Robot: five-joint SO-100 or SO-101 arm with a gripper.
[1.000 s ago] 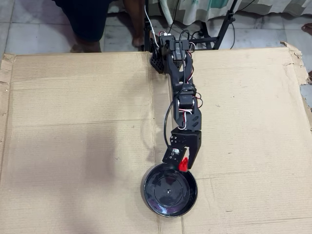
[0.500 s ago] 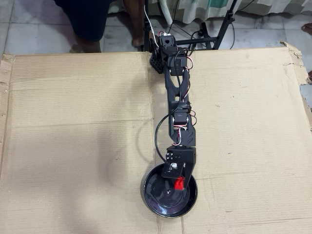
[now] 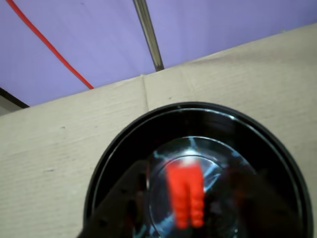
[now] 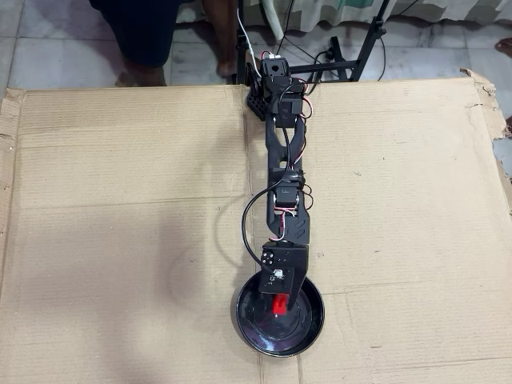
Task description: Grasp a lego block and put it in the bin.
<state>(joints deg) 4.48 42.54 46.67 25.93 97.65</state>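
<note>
Currently the small bright red studded plastic lego block (image 4: 279, 304) sits over the middle of the round glossy black dish, the bin (image 4: 250, 330), near the front edge of the brown cardboard sheet (image 4: 120, 200) covering the table. Black arm is stretched straight out over the bin. Wrist view: block (image 3: 184, 197) blurred, between two dark fingers (image 3: 121, 198); gripper (image 4: 279, 308) appears closed on it, contact not sharp.

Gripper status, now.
Gripper: shut on the lego block, held over the middle of the bin.
</note>
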